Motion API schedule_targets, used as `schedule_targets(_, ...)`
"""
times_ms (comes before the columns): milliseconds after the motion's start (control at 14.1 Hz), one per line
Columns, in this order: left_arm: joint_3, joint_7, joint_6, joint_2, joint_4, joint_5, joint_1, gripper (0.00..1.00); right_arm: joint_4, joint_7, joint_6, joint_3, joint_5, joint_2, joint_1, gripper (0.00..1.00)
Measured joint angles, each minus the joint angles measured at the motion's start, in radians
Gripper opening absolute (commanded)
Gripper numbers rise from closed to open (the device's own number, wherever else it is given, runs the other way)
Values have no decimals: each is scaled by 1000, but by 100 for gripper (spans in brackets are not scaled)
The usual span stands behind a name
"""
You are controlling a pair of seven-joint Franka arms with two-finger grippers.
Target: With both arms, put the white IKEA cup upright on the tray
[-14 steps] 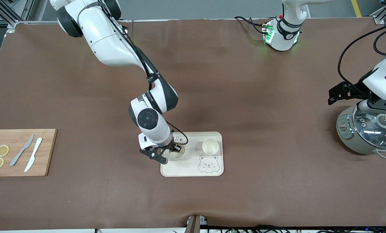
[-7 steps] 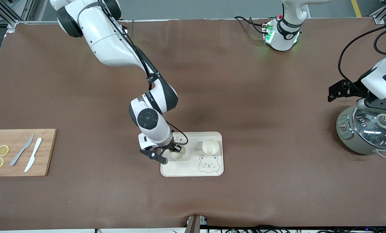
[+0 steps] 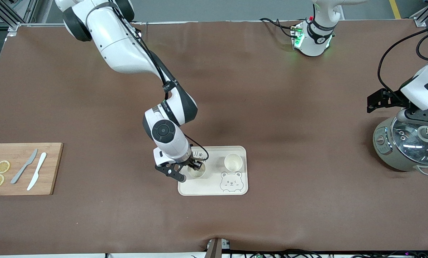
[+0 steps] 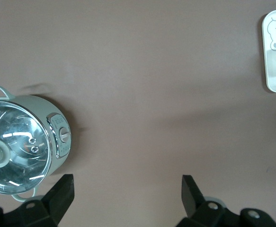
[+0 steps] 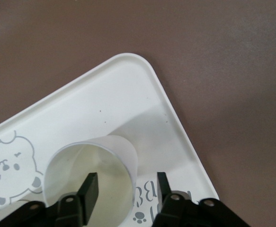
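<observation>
The cream-white tray (image 3: 214, 157) with a bear drawing lies mid-table. Two white cups stand upright on it: one cup (image 3: 198, 173) toward the right arm's end and a second cup (image 3: 233, 162) toward the left arm's end. My right gripper (image 3: 194, 166) is low over the first cup. In the right wrist view the gripper (image 5: 125, 188) is open. One finger is inside the cup (image 5: 88, 165), the other is outside over the tray (image 5: 104, 104), with the cup wall between them. My left gripper (image 3: 422, 115) is open, empty and up over the pot.
A grey pot with a glass lid (image 3: 407, 143) stands at the left arm's end, also in the left wrist view (image 4: 19, 142). A wooden cutting board (image 3: 20, 179) with two knives and lemon slices lies at the right arm's end.
The left arm has drifted slightly toward its end of the table above the pot. The right gripper stays at the cup on the tray.
</observation>
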Motion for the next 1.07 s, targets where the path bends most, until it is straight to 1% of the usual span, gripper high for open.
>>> schedule_targets(142,0,0,0,0,0,0,0,100,20,-1,-17,-2,0,-14,0,100)
schedule_targets(213,0,0,-1,0,0,0,0,100,29,-6,-50,-4,0,-33,0,100)
schedule_targets(355,0,0,-1,0,0,0,0,100,51,-47,-175,-9,0,-109,-1,100)
schedule_targets(569,1,0,-1,1,0,0,0,100,69,-114,-479,-15,0,-311,-10,100)
schedule_targets(711,0,-4,-1,1,0,0,0,100,58,-184,-648,-18,0,-460,-30,100)
schedule_targets(853,-1,-8,-1,1,1,0,0,100,-4,-270,-732,-21,0,-607,-61,100)
schedule_targets(1066,-2,-10,2,1,7,0,0,100,-170,-431,-749,-29,-3,-798,-124,100)
